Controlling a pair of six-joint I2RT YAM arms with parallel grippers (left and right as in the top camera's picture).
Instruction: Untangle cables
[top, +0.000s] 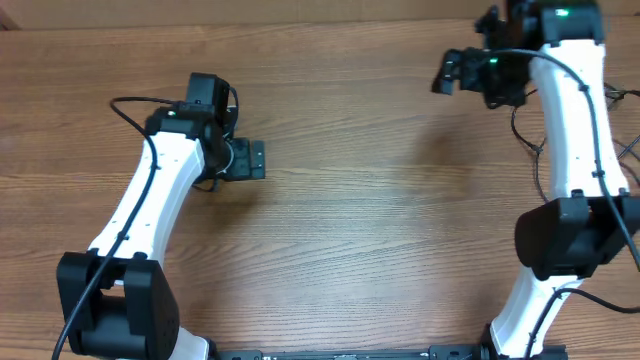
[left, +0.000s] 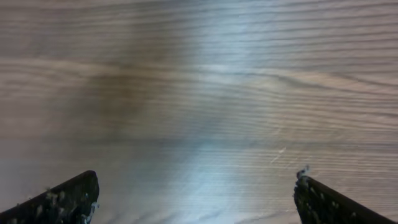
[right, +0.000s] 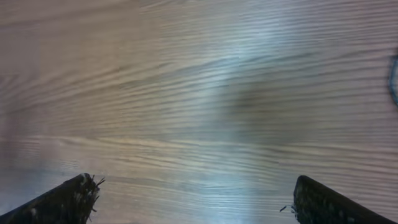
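Both arms are poised over the wooden bench (top: 380, 230), seen from overhead. My left claw (top: 256, 160) sits at about 9 o'clock, pointing toward the middle. Its wrist camera shows the two fingers (left: 68, 199) set wide apart, with bare wood between them. My right claw (top: 447, 72) hangs at about 1 o'clock, near the far edge. Its own camera likewise shows wide-spread fingers (right: 62, 202) gripping nothing. The cables (top: 626, 150) lie at 3 o'clock as thin black strands at the frame's edge, partly hidden behind the right arm (top: 575, 120). I cannot tell how they are knotted. Both claws are well apart from them. A dark curved sliver (right: 394, 81) at the right wrist view's 3 o'clock edge is too blurred to name.
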